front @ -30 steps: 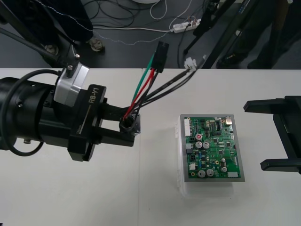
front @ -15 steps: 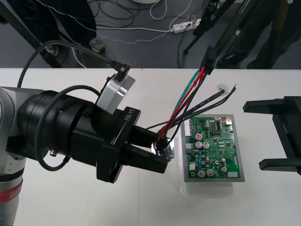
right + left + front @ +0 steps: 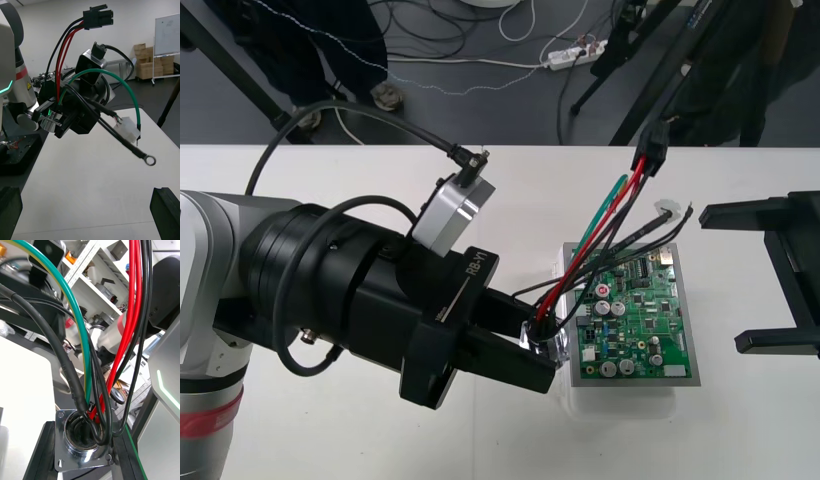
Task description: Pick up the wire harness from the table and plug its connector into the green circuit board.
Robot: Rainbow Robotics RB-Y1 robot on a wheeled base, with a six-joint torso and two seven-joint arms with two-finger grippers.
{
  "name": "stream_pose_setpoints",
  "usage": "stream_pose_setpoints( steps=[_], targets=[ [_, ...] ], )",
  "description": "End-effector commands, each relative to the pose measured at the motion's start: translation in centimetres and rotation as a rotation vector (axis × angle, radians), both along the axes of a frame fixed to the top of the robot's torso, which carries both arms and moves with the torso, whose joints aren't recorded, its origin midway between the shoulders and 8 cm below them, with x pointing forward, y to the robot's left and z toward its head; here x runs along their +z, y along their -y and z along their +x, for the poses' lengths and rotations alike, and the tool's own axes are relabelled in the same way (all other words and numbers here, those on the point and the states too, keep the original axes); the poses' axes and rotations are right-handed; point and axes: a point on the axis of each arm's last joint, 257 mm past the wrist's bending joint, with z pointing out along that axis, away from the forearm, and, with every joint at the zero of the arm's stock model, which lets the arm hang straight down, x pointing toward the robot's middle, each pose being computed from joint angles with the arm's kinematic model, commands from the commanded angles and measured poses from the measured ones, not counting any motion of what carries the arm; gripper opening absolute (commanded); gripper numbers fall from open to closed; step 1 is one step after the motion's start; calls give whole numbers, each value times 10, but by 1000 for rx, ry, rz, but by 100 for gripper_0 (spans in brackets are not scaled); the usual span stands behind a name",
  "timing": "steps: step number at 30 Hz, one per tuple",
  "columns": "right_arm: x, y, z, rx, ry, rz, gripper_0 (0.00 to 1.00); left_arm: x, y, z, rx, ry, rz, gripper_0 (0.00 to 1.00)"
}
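Since a second ago the left claw (image 3: pixel 542 352) has swung from mid-worktop across to the board (image 3: pixel 638 322), carrying the harness (image 3: pixel 598 222) with it. The right claw (image 3: pixel 736 281) has not shifted.

Front view: the left claw is closed on the socket (image 3: pixel 546 338) and holds it at the board's left edge, off the worktop (image 3: pixel 330 190). The wires climb from it over the board. The plug (image 3: pixel 650 150) stands at their top, past the board's far edge and not in the board. The right claw waits to the board's right, wide open and empty.

Right wrist view: the plug (image 3: pixel 98 17) rides high above the left claw. A white connector (image 3: pixel 125 129) and a ring lug (image 3: pixel 150 160) stick out loose on black leads.

Left wrist view: the socket's flange (image 3: pixel 84 444) is pinched between the two fingers (image 3: pixel 42 450), and red, green and black wires (image 3: pixel 131 315) fan up from it.

The grip is on the wrong end for plugging. The plug is steered only by springy wires, so it will likely sway or meet the header crooked unless the right claw takes it. The loose lug and connector could catch on board parts as the arm moves. The socket is too high to knock the board's edge and shift its base.
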Motion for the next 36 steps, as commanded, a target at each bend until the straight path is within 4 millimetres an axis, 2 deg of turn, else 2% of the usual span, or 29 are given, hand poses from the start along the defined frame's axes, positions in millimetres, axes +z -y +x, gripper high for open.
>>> stream_pose_setpoints(
  steps=[1, 7, 13, 22, 31, 36],
  targets=[
    [14, 5, 6, 9, -6, -12, 100, -13, -3, -24, -54, -37, 43, 0],
    [24, 24, 19, -5, -50, 23, 100, -17, -9, -30, -76, -54, 58, 0],
    [32, 25, 23, 0, -36, 15, 100, -17, -11, -29, -66, -65, 54, 0],
    [45, 3, 34, 99, -59, 49, 100, -22, -11, -32, -66, -117, 90, 0],
    [63, -18, 42, 178, -56, 70, 100, -56, -13, -32, -64, -158, 195, 0],
    [74, -29, 40, 240, -79, 92, 100, -76, -13, -31, -89, -208, 215, 0]
  ],
)
